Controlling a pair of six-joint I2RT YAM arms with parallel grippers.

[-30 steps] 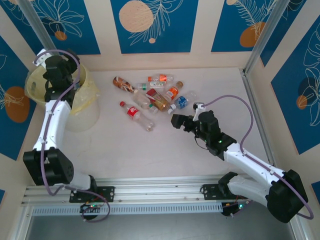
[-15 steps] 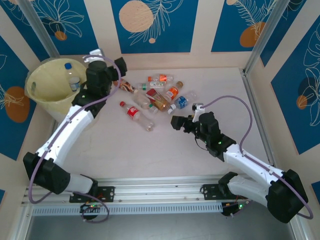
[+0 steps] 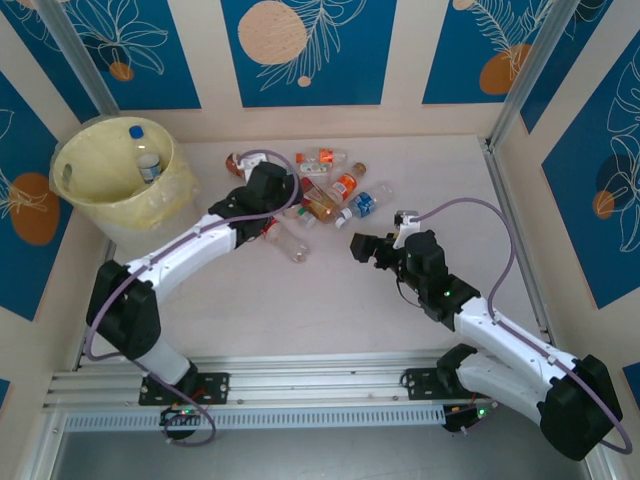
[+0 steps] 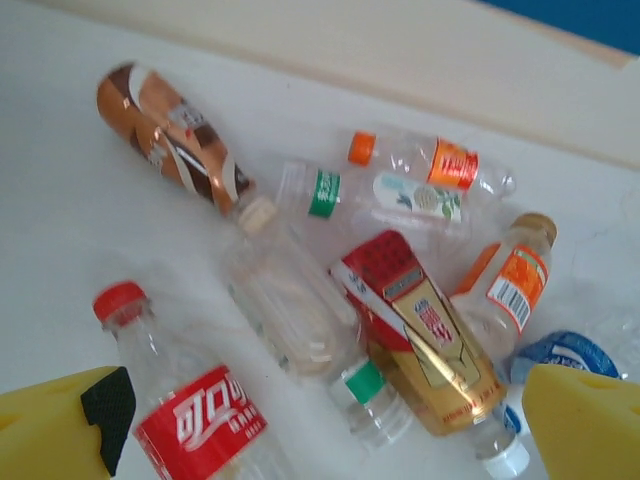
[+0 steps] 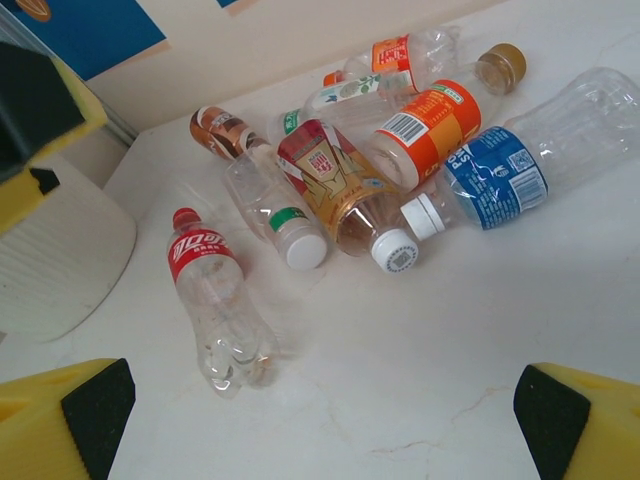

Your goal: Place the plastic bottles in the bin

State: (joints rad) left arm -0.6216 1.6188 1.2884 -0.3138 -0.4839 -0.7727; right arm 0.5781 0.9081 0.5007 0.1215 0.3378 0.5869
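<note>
On table [image 3: 300, 300] eight bottles [image 3: 318, 200], in bin [image 3: 100, 165] one; left gripper [image 4: 330, 420], right gripper [image 3: 362, 246] agape

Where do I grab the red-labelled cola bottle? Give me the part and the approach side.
Take the red-labelled cola bottle across its clear mid-body, just below the label, coming straight down. It lies flat on the table, at the edge of the other bottles, with bare surface along both long sides there.
</note>
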